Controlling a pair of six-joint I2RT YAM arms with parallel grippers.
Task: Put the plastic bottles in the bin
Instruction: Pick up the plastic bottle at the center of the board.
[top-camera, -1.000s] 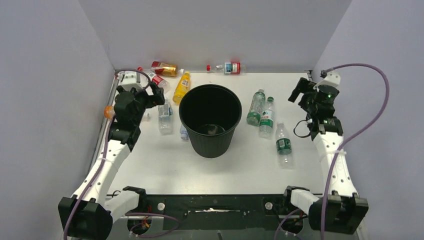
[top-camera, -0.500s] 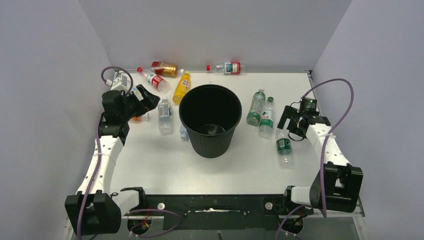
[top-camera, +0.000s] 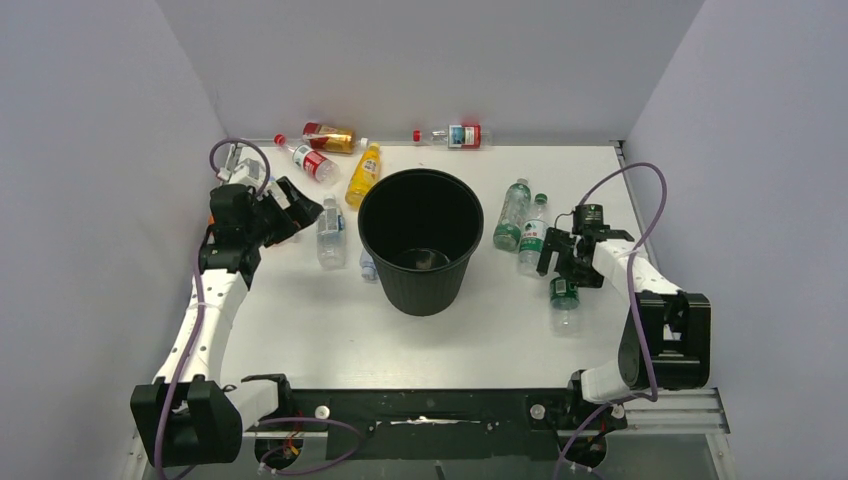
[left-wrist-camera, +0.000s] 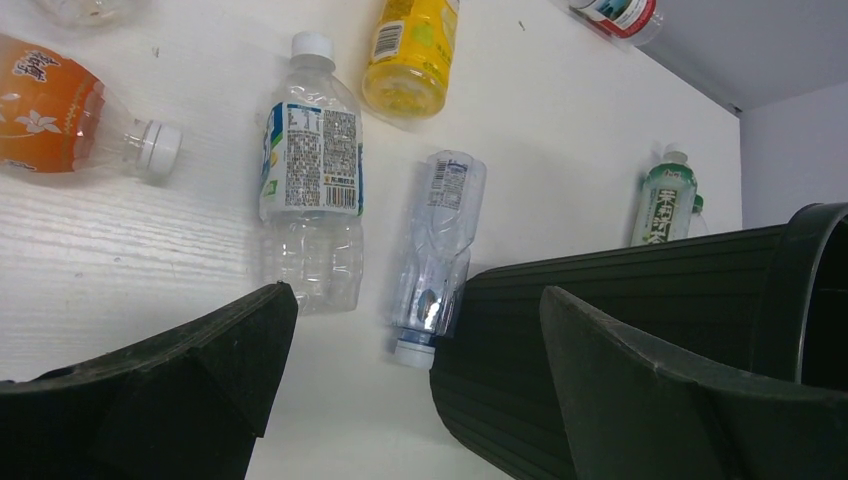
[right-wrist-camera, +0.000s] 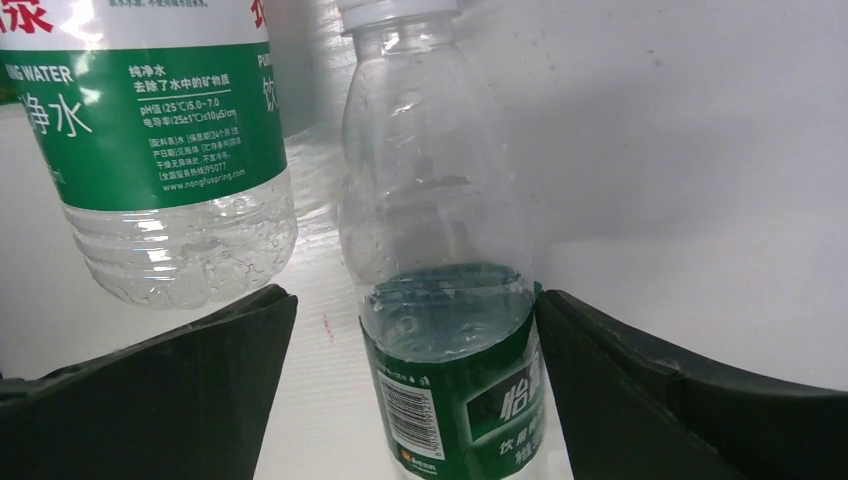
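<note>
The right fingers (right-wrist-camera: 150, 400) stood wide astride a clear green-labelled plastic bottle (right-wrist-camera: 440, 300) lying on the white tabletop (top-camera: 330, 320), right of the round black plastic bin (top-camera: 425, 285). The left fingers (left-wrist-camera: 150, 390) gaped wide, left of it.

Black ribbed bin (top-camera: 420, 288), green-labelled clear bottle (right-wrist-camera: 455, 385), yellow bottle (left-wrist-camera: 412, 50), white table (top-camera: 320, 325)

2 arms reach fwd, R one low; L hand (top-camera: 305, 215) & R hand (top-camera: 558, 268) w/ fingers spread wide
</note>
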